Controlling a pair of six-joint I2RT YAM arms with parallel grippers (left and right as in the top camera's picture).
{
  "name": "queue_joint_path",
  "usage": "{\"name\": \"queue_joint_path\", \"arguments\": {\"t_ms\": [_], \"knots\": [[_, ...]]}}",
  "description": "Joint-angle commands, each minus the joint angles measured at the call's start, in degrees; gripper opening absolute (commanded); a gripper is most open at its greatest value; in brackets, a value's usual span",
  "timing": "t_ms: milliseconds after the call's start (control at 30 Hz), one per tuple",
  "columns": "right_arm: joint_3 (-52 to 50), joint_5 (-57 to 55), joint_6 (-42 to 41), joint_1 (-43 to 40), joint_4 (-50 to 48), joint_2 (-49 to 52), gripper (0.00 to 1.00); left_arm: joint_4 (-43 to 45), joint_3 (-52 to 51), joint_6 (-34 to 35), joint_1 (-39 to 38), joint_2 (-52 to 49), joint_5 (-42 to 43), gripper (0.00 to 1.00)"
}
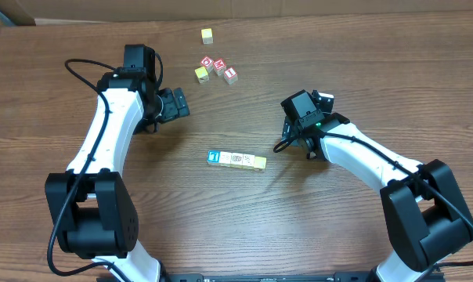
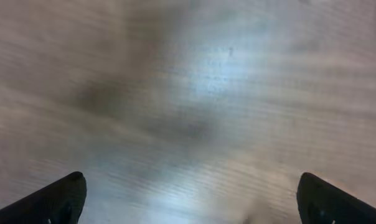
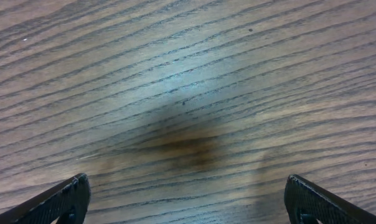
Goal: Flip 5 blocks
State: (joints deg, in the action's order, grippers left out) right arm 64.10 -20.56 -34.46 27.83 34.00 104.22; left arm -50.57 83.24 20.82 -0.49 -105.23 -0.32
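The left gripper (image 1: 174,103) is well above bare counter (image 1: 244,227), jaws spread wide and holding nothing; its wrist view is blurred and shows only wood grain. Beyond it, near the far edge, sit the red-and-white cubes (image 1: 218,67) and two yellow cubes (image 1: 207,35), none of them part of this job. The five blocks (image 1: 236,160) lie mid-counter between the arms in one tight row, apparently touching, with a blue-green block (image 1: 214,157) at the left end and a yellow one (image 1: 260,163) at the right. The right gripper (image 1: 321,99) is likewise wide open and empty, and its wrist view shows no block. No block looks flipped yet. Best to start at an end: come down square, pinch the two free side faces, and lift clear of the neighbour before turning, so the row stays put.
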Motion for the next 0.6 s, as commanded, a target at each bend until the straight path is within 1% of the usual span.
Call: {"name": "queue_joint_path", "arguments": {"t_ms": [0,100,300,400,467,500,533,567], "knots": [[0.0,-0.8,0.4,-0.2,-0.3,0.0,1.00,5.7,0.7,-1.0,0.1,-0.4,-6.3,1.00],[0.0,0.0,0.0,-0.2,-0.9,0.0,1.00,10.0,0.7,-1.1,0.1,-0.4,-7.9,1.00],[0.0,9.3,0.0,-0.2,-3.9,0.0,1.00,10.6,0.7,-0.7,0.1,-0.4,-7.4,1.00],[0.0,12.0,0.0,-0.2,-5.1,0.0,1.00,13.6,0.7,2.3,0.1,-0.4,-3.8,1.00],[0.1,12.1,0.1,-0.2,-5.2,0.0,1.00,13.4,0.7,4.1,0.1,-0.4,4.5,1.00],[0.2,12.1,0.7,-0.2,-4.7,0.0,0.96,13.4,0.7,3.4,0.1,-0.4,8.5,1.00],[0.3,12.1,1.4,-0.4,-4.2,-0.2,0.75,12.9,0.7,0.7,0.1,-0.4,12.6,1.00],[0.7,12.1,1.5,-0.6,-3.4,-0.4,0.49,12.0,0.7,-3.2,0.1,-0.4,15.9,0.87]]}}
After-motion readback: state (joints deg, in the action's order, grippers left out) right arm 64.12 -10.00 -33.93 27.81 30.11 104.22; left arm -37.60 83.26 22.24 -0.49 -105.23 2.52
